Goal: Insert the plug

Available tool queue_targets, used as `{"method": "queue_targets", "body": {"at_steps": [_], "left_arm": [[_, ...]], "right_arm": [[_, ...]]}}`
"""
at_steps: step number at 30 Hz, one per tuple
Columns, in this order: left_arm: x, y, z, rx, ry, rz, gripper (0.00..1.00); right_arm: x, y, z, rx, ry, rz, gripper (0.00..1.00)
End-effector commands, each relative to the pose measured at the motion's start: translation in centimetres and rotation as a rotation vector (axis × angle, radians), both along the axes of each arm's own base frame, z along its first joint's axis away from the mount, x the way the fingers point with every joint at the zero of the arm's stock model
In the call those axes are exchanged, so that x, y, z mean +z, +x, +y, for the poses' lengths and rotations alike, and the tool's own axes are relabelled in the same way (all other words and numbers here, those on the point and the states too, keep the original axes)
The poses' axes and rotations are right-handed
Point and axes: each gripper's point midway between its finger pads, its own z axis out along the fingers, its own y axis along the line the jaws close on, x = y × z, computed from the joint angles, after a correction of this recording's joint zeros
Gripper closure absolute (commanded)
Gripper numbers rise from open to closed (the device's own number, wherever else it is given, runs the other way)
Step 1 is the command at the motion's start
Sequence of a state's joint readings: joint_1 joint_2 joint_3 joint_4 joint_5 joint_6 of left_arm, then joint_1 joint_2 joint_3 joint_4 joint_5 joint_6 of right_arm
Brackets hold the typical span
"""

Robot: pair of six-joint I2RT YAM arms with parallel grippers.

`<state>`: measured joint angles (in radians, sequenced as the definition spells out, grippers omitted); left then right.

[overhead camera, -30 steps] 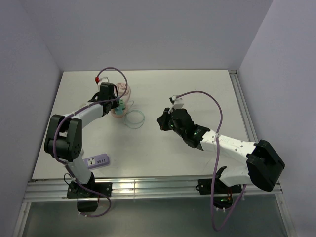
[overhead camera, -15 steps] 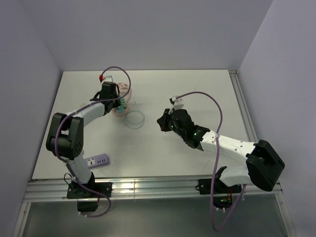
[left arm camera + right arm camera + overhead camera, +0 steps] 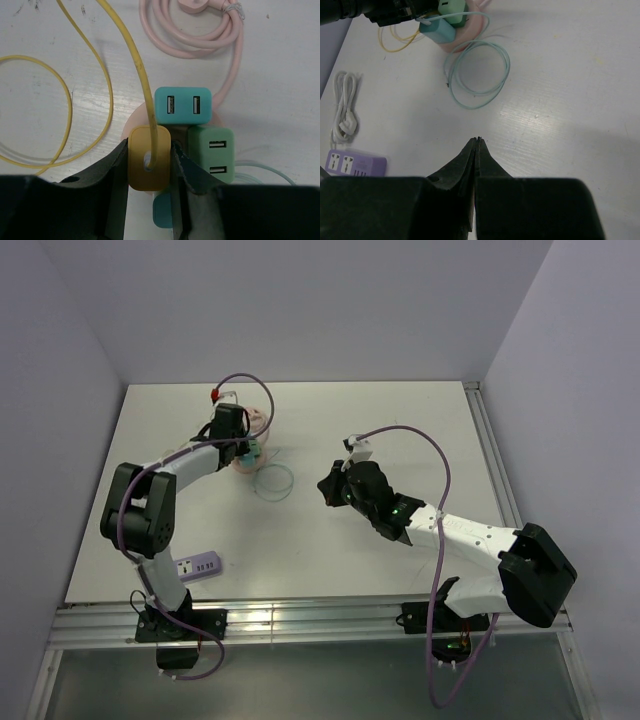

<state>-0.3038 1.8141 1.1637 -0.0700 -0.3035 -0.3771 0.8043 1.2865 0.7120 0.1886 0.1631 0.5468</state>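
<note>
At the near edge of the table (image 3: 400,420), around 8 o'clock, a purple power strip (image 3: 196,567) lies flat just beside the left arm's base. Close to the middle, the right gripper (image 3: 477,140) hangs above bare tabletop with its fingertips pressed together and nothing between them. From there round to 3 o'clock the surface is open as far as the rail along the right edge.

A teal cable loop (image 3: 272,481) lies just past the right gripper toward 10 o'clock. Beyond the loop sits the pink hub (image 3: 136,121), nearer the middle than the far-left corner.

The left gripper (image 3: 149,146) is clamped on the yellow plug (image 3: 142,172), one finger on each flank. The plug sits at the hub's rim with its back face turned up to the wrist camera, so its long axis runs straight down into the hub. I cannot tell whether it is seated. Its yellow cable (image 3: 148,112) leaves the back face toward 12 o'clock.

A teal charger (image 3: 183,105) stands just beside the plug at 1 o'clock, and a green charger (image 3: 211,152) at 3 o'clock. A coiled pink cord (image 3: 195,44) lies farther on.
</note>
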Motion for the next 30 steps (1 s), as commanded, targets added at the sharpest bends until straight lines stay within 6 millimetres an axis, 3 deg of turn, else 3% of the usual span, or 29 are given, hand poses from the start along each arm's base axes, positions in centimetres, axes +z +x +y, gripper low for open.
{"method": "queue_targets", "body": {"at_steps": [1,9,18,30], "left_arm": [[-4.9,-3.3,0.1,-0.053,0.115,0.187,1.00],[-6.6,-4.9,-1.5,-0.002,0.001,0.274,1.00],[-9.0,-6.4,-0.9,0.202,-0.034,0.386,1.00],[-11.1,-8.9,0.3,0.202,0.296,0.481,1.00]], "right_arm": [[0.9,0.4,0.1,-0.006,0.037,-0.024,1.00],[1.2,0.2,0.4,0.009,0.050,-0.025,1.00],[1.4,-0.3,0.4,0.026,0.067,-0.026,1.00],[1.3,-0.5,0.6,0.033,0.083,-0.021,1.00]]}}
